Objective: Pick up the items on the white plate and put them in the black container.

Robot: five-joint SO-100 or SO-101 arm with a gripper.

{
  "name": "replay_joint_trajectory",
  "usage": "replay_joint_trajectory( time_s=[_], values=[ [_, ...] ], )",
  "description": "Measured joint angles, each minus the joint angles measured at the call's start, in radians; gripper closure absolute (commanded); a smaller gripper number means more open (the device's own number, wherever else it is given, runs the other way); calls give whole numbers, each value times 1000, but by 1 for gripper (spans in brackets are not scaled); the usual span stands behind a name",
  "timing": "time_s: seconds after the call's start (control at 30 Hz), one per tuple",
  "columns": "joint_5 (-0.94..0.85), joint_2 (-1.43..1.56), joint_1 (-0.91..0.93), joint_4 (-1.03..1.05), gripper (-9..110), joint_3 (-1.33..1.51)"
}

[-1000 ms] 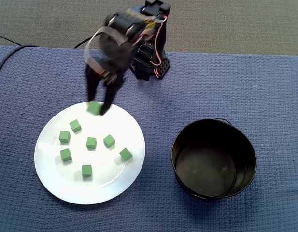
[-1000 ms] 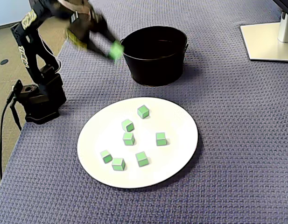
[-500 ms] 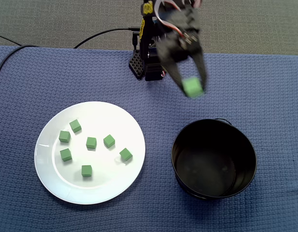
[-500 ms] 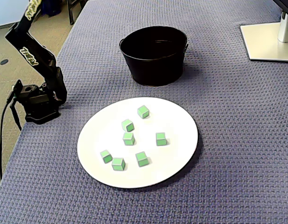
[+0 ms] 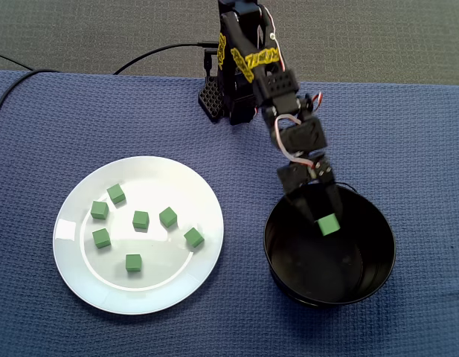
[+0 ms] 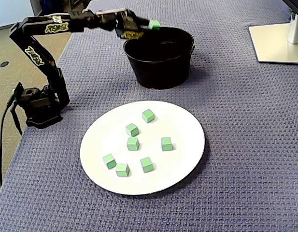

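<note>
Right now the green cube [image 5: 328, 224] is hanging between the tips of the jaws, which are pinching it from both sides with no gap showing, over the mouth of the black container [image 5: 385, 260]. Judging by both fixed views, it is sitting inside the rim line, nearer the middle than the arm's side. Seven other cubes [image 5: 140, 219] are lying scattered on the white plate [image 5: 80, 286], well apart from the container, on the blue cloth covering the desk [image 5: 415, 126].

The cube is being gripped only at the very fingertips, so it may be slipping free sooner than intended. Although it is hanging close to the middle of the opening, a release here could still be sending it against the rim and bouncing it out onto the cloth. Lowering further risks nudging the container itself.

The container's floor is reading as plain dark, and I can see nothing lying inside. The cube's height above the rim is hard to judge, and the fingers are blending into the dark wall behind them.
</note>
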Motion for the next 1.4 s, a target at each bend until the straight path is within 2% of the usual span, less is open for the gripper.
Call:
replay_joint_trajectory(
  time_s=[0.23, 0.27, 0.43, 0.63, 0.77, 1.07, 1.2, 1.4],
  values=[
    [32, -109, 0, -66, 102, 58],
    [35, -112, 2, -66, 100, 67],
    [61, -110, 2, -77, 79, 97],
    [71, -97, 17, -86, 74, 101],
    [6, -48, 60, -41, 74, 92],
    [-123, 106, 253, 241, 74, -259],
    [-193, 114, 364, 460, 78, -460],
    [-483, 75, 538, 871, 81, -637]
  ],
)
